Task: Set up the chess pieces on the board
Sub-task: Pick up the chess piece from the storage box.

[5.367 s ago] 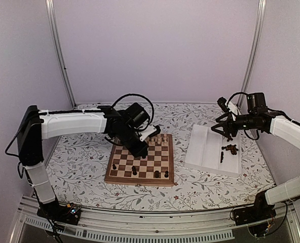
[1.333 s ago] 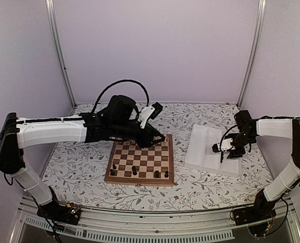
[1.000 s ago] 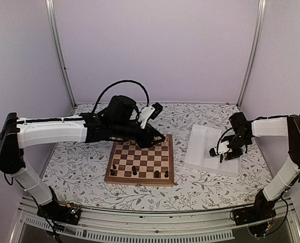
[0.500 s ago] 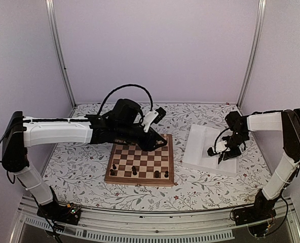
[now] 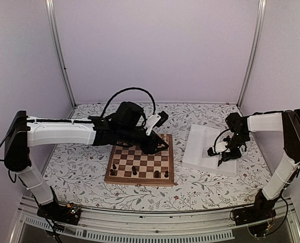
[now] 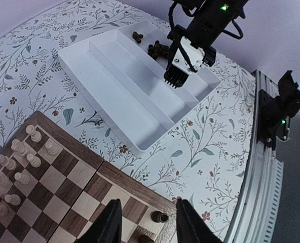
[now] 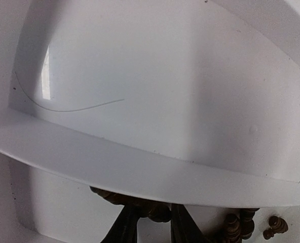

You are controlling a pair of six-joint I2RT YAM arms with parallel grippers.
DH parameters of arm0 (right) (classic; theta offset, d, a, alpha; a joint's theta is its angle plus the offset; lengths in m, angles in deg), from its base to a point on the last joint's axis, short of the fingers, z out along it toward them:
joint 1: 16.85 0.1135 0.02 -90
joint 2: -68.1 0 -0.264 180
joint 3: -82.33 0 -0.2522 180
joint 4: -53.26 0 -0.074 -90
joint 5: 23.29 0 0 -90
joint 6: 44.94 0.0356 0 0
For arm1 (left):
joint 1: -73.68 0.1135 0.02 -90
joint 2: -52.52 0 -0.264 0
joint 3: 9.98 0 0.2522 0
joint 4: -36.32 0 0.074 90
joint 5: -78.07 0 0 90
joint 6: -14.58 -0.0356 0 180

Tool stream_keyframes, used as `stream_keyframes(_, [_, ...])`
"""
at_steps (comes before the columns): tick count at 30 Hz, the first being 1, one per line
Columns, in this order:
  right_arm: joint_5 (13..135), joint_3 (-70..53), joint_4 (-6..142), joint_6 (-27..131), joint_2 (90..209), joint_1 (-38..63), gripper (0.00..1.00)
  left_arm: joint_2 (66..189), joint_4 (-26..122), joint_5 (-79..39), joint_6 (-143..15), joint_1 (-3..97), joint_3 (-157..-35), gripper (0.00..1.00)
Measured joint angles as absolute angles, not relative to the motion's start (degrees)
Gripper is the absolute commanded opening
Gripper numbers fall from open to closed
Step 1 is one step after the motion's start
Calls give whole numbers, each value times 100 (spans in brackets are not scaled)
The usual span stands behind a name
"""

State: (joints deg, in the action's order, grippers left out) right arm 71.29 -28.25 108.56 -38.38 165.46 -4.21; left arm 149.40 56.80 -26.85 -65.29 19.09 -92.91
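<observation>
Table: covered with a leaf-and-flower print.
Board: flat at the middle of the table, nearer the near edge.
Dark chess pieces, on board: five upright along the board's near rows, two of them close together at the left.
Dark chess pieces, in tray: a heap in the tray's end compartment, with a smaller clump just beyond it.
White tray: ridged, lying by the right edge of the table.
Pale chess pieces: crowded on the board's far squares. Only the left wrist view shows them plainly; from above the left arm covers them.
Left end effector: fingers apart and empty, high over the board's right near corner, with one dark pawn on the square below.
Right end effector: down in the tray at the heap.
Right wrist view: fingers narrowly apart with a dark piece at their tips. A tray ridge hides the tips, so I cannot tell whether they are clamped.
Lights: green lamps on the right arm, seen only in the left wrist view.
</observation>
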Motion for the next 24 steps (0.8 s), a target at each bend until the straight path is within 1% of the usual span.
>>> stream_keyframes(5, [7157,-3087,10933,-3720,16306,-421,32,14940,5680,-2694,-6529,1877,-9291,39])
stream_keyframes(10, [7247,-3332,10970,-3657,16083,-421,36,14947,5672,-2711,-6529,1857,-9291,39])
stream_keyframes(12, [7290,-3345,10950,-3608,16078,-421,35,14975,5654,-2742,-6529,1844,-9291,39])
stream_keyframes(13, [7304,-3351,10928,-3582,16078,-421,34,14995,5652,-2764,-6529,1837,-9291,39])
stream_keyframes(19, [7347,-3369,10953,-3414,16085,-421,20,15095,5639,-2816,-6529,1796,-9291,39])
stream_keyframes(24, [7349,-3358,11077,-3296,16085,-506,13,15150,5637,-2827,-6529,1778,-9306,39])
